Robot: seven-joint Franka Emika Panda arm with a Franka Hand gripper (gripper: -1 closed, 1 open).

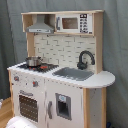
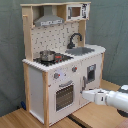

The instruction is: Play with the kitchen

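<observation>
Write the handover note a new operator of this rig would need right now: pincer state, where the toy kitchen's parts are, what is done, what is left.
Pincer: low in front of the white and light-wood toy kitchen, beside the cupboard door; it is open, but whether it holds anything cannot be told, and contact is unclear.
Parts: small steel pot on the hob; black faucet behind the grey sink; microwave and grey hood on top.
Done: nothing visibly opened or displaced; oven door and cupboard door shut.
Left: all the play itself, probably starting with the cupboard door.
</observation>
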